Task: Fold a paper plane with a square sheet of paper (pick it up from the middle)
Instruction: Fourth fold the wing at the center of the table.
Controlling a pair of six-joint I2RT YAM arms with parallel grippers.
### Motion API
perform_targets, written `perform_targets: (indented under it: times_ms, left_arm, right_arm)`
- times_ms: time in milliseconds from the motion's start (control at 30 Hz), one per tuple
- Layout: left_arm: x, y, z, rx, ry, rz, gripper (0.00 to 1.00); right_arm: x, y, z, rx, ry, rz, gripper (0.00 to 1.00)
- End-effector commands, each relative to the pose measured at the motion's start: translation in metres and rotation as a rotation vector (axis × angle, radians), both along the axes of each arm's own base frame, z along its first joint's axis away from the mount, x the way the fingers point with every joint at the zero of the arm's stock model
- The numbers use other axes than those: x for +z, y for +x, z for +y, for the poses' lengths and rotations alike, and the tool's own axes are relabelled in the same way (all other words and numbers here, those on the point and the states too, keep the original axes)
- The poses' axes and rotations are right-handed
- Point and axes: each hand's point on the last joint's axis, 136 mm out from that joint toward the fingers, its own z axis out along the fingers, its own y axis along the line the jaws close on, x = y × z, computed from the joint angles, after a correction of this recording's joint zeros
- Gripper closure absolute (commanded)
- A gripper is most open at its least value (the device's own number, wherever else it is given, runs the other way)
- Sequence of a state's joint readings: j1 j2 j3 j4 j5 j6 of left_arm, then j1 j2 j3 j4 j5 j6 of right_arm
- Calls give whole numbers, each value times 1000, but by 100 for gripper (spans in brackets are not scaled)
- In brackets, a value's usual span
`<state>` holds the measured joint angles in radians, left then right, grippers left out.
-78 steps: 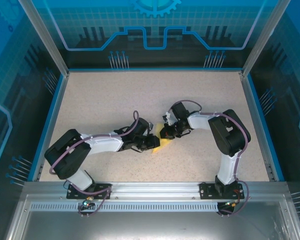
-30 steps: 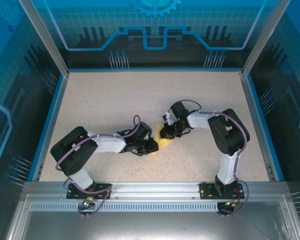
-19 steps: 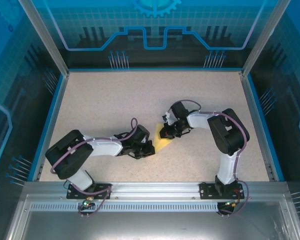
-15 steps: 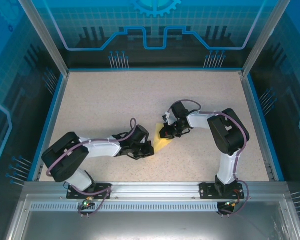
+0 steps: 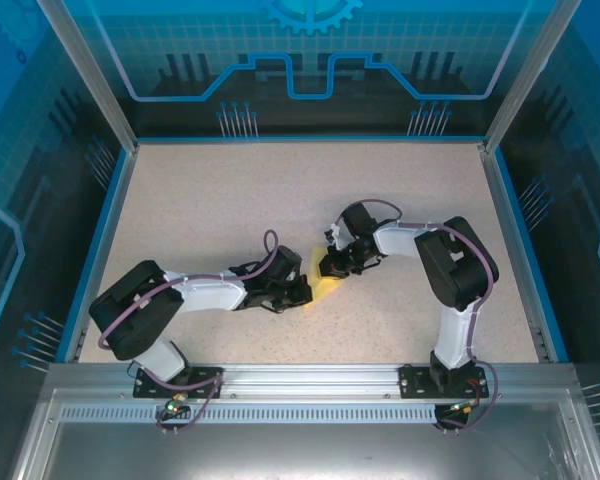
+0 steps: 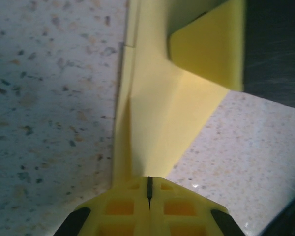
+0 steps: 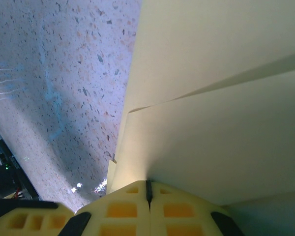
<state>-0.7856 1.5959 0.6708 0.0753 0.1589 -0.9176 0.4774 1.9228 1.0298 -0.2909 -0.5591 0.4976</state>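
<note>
The square sheet of paper [image 5: 327,286] is yellow and folded into a narrow, pointed paper plane shape with sharp creases. It lies at mid-table between my two grippers. My left gripper [image 5: 305,293] comes in from the left and is shut on the paper's near end. In the left wrist view the creased paper [image 6: 162,113] runs up and away from the shut left gripper [image 6: 148,179]. My right gripper [image 5: 327,268] reaches in from the right and is shut on the far end. In the right wrist view the layered paper [image 7: 211,137] spreads out from the right gripper [image 7: 148,183].
The speckled beige table [image 5: 230,200] has a blue rim and dark, blue-patterned walls on three sides. The dark body [image 6: 275,44] of my right gripper stands just behind its yellow fingertip. The arm bases sit on the metal rail [image 5: 310,385] at the near edge.
My left gripper drew back slightly to the left, then returned to the paper. The yellow patch between the grippers looks narrower than half a second ago. The right arm has stayed put.
</note>
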Motion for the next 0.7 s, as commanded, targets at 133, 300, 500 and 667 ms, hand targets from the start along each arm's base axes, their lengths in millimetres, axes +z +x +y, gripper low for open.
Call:
perform_targets:
  times_ms: [133,300,500,667]
  left_arm:
    - [-27,-17,17,11,66,53,100]
    - [-40,-30,21,1,92,94,100]
    - [-36,-27,22,1,109,80,100]
    - [-37,-27,23,2,116,81,100]
  right_arm:
    - [-49,-26,-29,-14,-206,100,100]
    - [-17,-11,-10,0,-110,12,100]
    - [31,-8,18,50,20,-98,100]
    - [25,-32,20,63,33,-68,100]
